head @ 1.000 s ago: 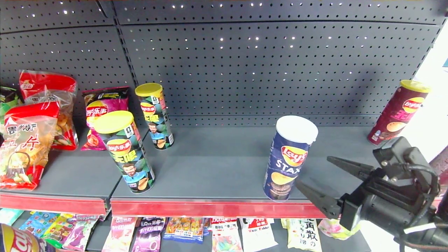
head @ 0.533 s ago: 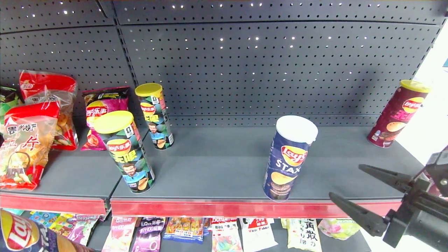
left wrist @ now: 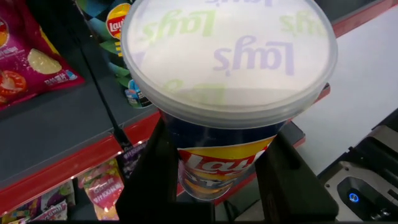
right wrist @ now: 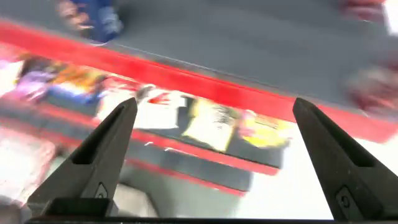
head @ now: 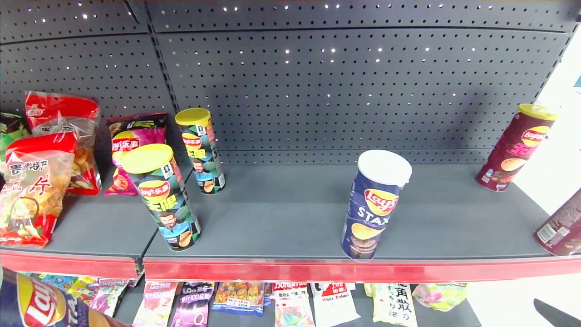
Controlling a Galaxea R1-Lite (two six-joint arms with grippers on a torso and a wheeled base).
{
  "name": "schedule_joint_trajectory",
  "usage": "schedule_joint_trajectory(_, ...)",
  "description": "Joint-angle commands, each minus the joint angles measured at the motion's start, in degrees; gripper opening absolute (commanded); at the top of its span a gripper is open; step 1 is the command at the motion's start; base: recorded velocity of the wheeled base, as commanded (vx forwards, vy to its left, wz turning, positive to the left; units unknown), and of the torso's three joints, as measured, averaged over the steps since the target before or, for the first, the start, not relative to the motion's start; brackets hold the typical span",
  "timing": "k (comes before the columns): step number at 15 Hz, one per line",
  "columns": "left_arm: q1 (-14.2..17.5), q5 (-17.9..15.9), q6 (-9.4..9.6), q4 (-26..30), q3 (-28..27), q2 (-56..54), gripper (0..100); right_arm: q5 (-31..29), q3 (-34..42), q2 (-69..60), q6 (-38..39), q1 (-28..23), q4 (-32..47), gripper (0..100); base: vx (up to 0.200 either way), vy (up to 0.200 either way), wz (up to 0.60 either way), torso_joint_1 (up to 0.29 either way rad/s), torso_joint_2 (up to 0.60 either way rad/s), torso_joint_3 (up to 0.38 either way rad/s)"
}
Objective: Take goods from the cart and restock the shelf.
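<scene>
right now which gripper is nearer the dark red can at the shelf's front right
Right. The right gripper is open below the dark red can, off the shelf's front edge; the left gripper, shut on a blue can, is low at the far left end.

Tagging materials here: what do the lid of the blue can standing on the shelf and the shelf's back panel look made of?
Lid: probably plastic, matte white, its rim overhanging the blue can. Back panel: likely painted metal, dark grey, matte, punched with regular holes letting light through.
</scene>
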Motion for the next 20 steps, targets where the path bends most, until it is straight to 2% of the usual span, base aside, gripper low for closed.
schedule_joint_trajectory(1, 0.00, -0.50, -0.05, 0.02, 0.61, 0.03, 0, -6.20, -1.92, -12.98, -0.06, -4.99, 4.37, 100, 0.000, 0.000, 0.00, 0.000, 0.00, 0.000)
schedule_joint_trajectory(3, 0.00, -1.03, -0.23, -0.07, 0.79, -0.23, 0, -10.07, 1.51, -17.99, -0.15, -6.49, 4.55, 100, 0.000, 0.000, 0.00, 0.000, 0.00, 0.000)
schedule_joint_trajectory(8, 0.00, -1.03, -0.31, -0.07, 0.96, -0.76, 0, -9.81, 7.83, -28.63, -1.29, -5.96, 4.81, 100, 0.000, 0.000, 0.00, 0.000, 0.00, 0.000)
schedule_joint_trajectory(10, 0.00, -2.26, -0.40, 0.02, 1.14, -1.11, 0, -7.70, 10.03, -34.61, -1.03, -4.99, 7.97, 100, 0.000, 0.000, 0.00, 0.000, 0.00, 0.000)
schedule_joint_trajectory(11, 0.00, -3.66, -0.67, 0.02, 1.31, -1.11, 0, -4.71, 13.02, -35.13, -0.50, -5.08, 5.95, 100, 0.000, 0.000, 0.00, 0.000, 0.00, 0.000)
schedule_joint_trajectory(12, 0.00, -3.93, -1.28, 0.02, 1.67, -1.46, 0, -4.27, 14.16, -35.13, -0.41, -5.08, 2.70, 100, 0.000, 0.000, 0.00, 0.000, 0.00, 0.000)
schedule_joint_trajectory(14, 0.00, -3.93, -1.63, 0.02, 2.63, -2.69, 0, -2.95, 15.57, -35.13, 0.73, -4.99, 1.12, 100, 0.000, 0.000, 0.00, 0.000, 0.00, 0.000)
schedule_joint_trajectory(18, 0.00, -4.01, -1.63, 0.02, 3.69, -5.94, 0, -7.96, 15.74, -34.96, 6.53, -5.08, 1.03, 100, 0.000, 0.000, 0.00, 0.000, 0.00, 0.000)
schedule_joint_trajectory(20, 0.00, -4.01, -1.63, 0.02, 3.69, -6.12, 0, -7.87, 16.27, -35.13, 5.21, -5.08, 0.15, 100, 0.000, 0.000, 0.00, 0.000, 0.00, 0.000)
